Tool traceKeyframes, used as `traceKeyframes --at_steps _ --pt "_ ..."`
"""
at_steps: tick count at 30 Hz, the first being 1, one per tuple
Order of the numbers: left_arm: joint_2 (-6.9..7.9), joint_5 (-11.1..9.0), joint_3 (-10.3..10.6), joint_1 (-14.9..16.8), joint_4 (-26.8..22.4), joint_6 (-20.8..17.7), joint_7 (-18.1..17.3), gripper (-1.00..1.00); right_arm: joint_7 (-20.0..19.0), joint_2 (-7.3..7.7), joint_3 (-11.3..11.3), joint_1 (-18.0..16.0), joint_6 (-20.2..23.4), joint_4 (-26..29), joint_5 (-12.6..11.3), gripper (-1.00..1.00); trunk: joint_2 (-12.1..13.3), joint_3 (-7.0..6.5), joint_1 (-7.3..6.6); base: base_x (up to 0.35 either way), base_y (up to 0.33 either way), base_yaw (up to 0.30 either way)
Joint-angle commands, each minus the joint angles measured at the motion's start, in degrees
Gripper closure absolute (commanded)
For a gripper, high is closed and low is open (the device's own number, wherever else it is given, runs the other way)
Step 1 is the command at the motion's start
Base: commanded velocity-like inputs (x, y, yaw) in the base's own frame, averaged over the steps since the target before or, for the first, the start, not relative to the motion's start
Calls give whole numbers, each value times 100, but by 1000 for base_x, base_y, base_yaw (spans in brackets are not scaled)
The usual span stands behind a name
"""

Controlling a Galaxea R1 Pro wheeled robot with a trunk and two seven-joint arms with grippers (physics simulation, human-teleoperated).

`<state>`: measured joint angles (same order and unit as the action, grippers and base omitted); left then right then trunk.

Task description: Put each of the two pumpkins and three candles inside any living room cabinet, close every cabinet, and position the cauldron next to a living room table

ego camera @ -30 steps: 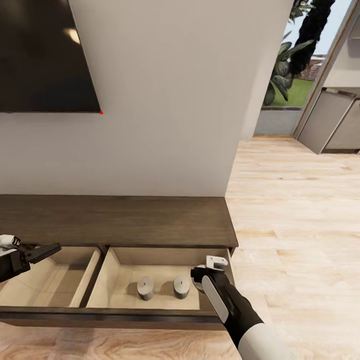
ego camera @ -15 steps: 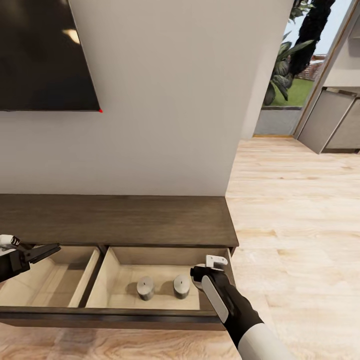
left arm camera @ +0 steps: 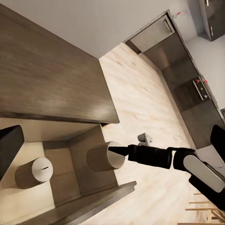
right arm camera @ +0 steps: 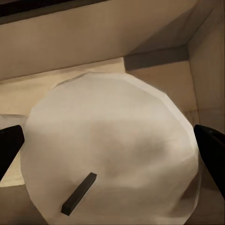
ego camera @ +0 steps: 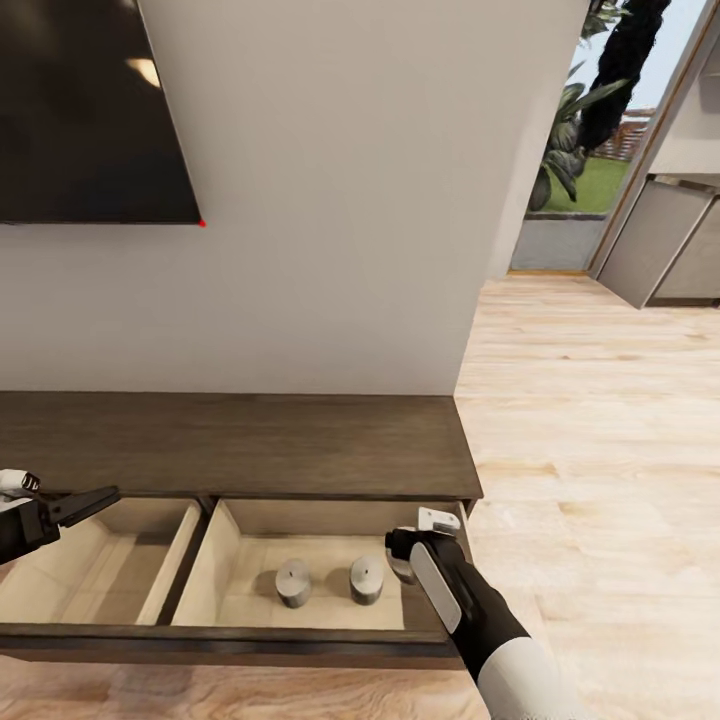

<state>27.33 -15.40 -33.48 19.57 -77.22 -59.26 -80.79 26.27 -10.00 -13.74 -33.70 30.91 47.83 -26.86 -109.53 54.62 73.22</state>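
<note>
Two candles (ego camera: 293,582) stand in the open cabinet (ego camera: 240,440) drawer, just left of my right claw (ego camera: 405,562). This claw is inside the drawer with its fingers spread around a third candle (right arm camera: 112,150). My left claw (ego camera: 85,503) hangs open and empty over the neighbouring drawer.

A pale candle (right arm camera: 112,150) sat close up, its dark wick (right arm camera: 78,193) pointing toward seven o'clock. Dark pincer fingertips (right arm camera: 10,145) flanked it at nine and three o'clock, above the pale drawer floor (right arm camera: 154,75).
</note>
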Motion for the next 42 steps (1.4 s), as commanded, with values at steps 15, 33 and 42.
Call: traceKeyframes --at_steps 15,33,42 --pt "-1 -21 -13 3 37 -49 -20 -100 54 0 140 -23 3 -101 -65 100 -42 22 22 60 57 0" --pt "1 25 -256 -5 41 -51 -703 -100 48 0 187 -260 -65 -580 -63 100 -524 238 286 0 0 0" --pt "1 21 -256 -10 39 -51 -725 -100 45 0 188 -302 -304 -772 -62 100 -884 399 483 0 0 0"
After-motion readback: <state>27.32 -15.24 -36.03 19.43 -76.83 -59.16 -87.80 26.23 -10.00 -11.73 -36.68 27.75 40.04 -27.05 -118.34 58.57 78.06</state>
